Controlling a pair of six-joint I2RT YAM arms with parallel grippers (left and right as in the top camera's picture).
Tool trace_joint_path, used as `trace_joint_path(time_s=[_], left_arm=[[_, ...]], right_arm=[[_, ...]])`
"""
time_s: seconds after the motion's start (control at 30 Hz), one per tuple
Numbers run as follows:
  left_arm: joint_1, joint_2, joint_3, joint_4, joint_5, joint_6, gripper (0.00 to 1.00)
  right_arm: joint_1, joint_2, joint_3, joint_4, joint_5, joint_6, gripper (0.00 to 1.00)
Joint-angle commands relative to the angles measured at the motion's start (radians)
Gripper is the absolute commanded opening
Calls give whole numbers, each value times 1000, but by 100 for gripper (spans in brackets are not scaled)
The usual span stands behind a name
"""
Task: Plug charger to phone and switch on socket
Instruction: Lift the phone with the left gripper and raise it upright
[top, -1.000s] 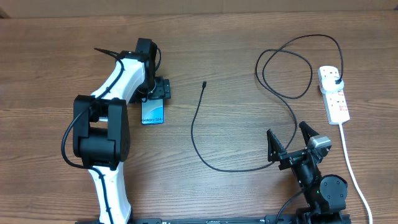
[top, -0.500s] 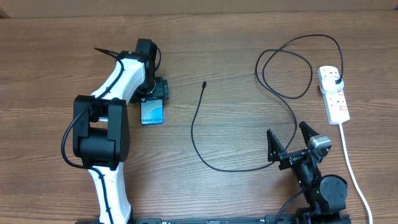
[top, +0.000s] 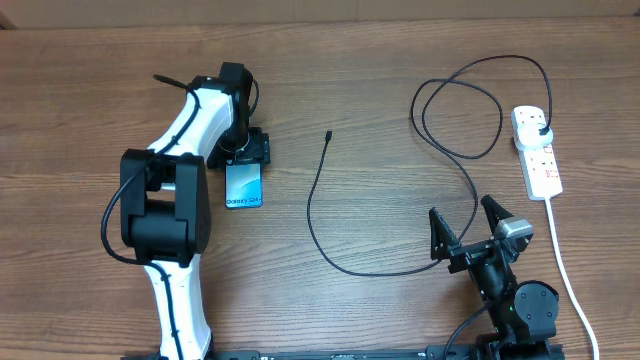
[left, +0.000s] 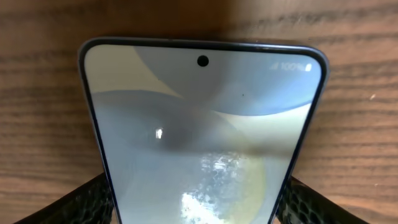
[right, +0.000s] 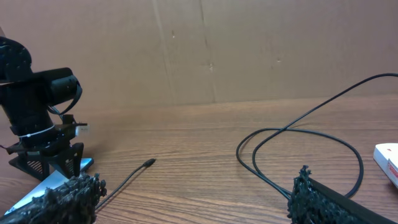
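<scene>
The phone (top: 244, 186) lies flat on the table, turquoise screen up; it fills the left wrist view (left: 199, 124). My left gripper (top: 246, 152) is shut on the phone's far end, a finger on each long edge (left: 198, 202). The charger, a thin black cable (top: 311, 212), has its connector tip (top: 328, 134) free on the table, right of the phone. It loops to its black plug (top: 541, 131), which sits in the white socket strip (top: 537, 160). My right gripper (top: 468, 236) is open and empty, raised well above the table near the cable's bend (right: 193, 199). The tip also shows in the right wrist view (right: 149, 163).
The strip's white cord (top: 566, 262) runs down the right side to the table's front edge. The cable's loops (top: 460, 110) lie at the back right. A cardboard wall (right: 205, 50) stands behind the table.
The phone has shifted a little toward the front edge and straightened, with the left gripper still on it. The right arm and cable have not moved.
</scene>
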Motion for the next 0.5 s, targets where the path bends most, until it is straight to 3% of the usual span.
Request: trace_joint_path(time_s=[0.0,0.47], left_arm=[[5,56,59,-49,43,-2,79],[5,56,165,-140,43,-2,78]], right_arm=[[0,-8,-11,4,1,2,100],[0,-8,-11,4,2,2,100]])
